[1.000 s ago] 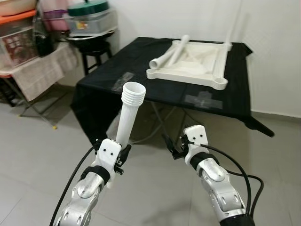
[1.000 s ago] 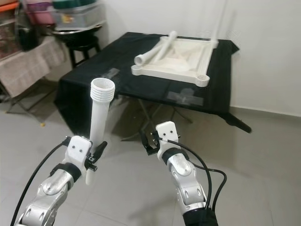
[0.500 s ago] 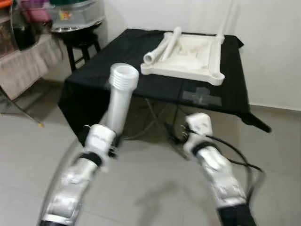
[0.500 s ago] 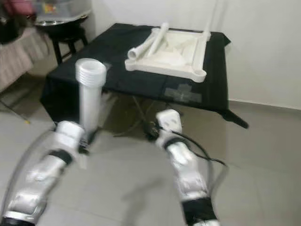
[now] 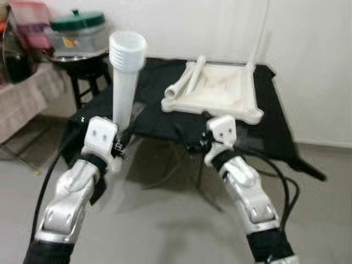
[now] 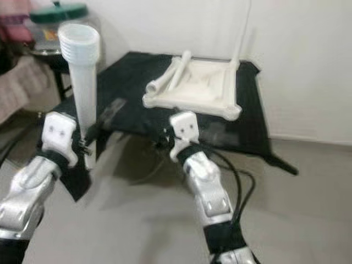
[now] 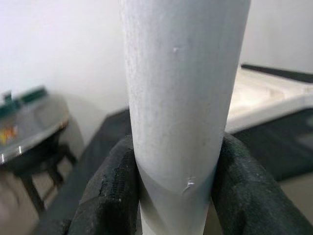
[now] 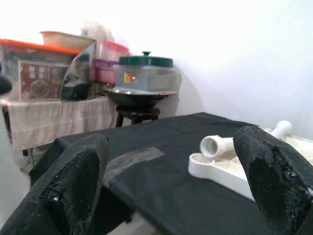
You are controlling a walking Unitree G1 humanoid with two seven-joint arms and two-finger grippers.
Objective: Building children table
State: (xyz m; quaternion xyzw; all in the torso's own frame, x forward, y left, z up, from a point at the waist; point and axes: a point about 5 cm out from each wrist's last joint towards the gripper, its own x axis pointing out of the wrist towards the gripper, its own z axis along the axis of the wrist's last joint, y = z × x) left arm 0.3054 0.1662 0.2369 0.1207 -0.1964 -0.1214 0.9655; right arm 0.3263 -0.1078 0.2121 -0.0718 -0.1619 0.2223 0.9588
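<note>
My left gripper [image 7: 173,196] is clamped on the white table leg [image 5: 124,77], threaded end up, short of the black-draped table [image 5: 154,113]. The upturned tabletop [image 5: 217,93] lies on it. My right gripper [image 8: 171,181] hangs with fingers apart, holding nothing. Held high, the leg sits well above the table's edge.

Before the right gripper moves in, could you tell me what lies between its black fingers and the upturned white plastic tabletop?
In the right wrist view, the open right gripper faces the upturned white tabletop across bare black tablecloth carrying only a strip of grey tape.
</note>
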